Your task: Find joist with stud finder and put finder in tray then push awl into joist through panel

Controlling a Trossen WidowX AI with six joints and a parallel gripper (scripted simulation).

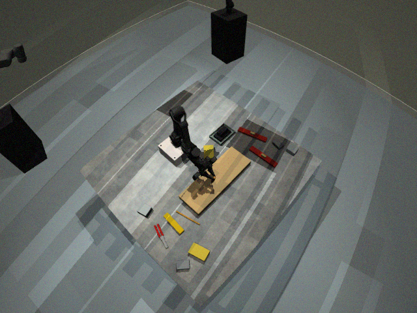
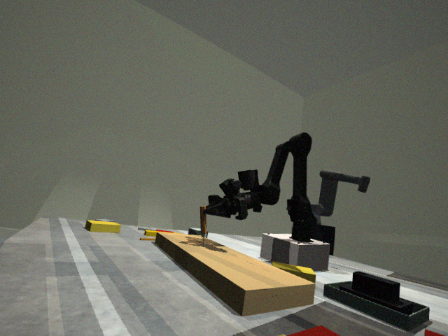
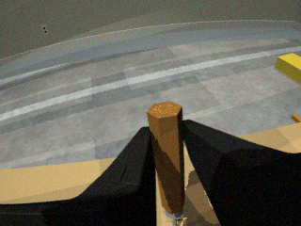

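My gripper is shut on the awl and grips its brown wooden handle. The awl stands upright, and its metal tip meets the top of the tan floor panel toward the panel's near-left half. I cannot tell how deep the tip sits. A black stud finder lies in the dark green tray beyond the panel's far end.
A yellow block lies between the arm's white base and the panel. Two red levels lie right of the panel. A pencil, yellow blocks and red pliers lie in front. A black pillar stands at the back.
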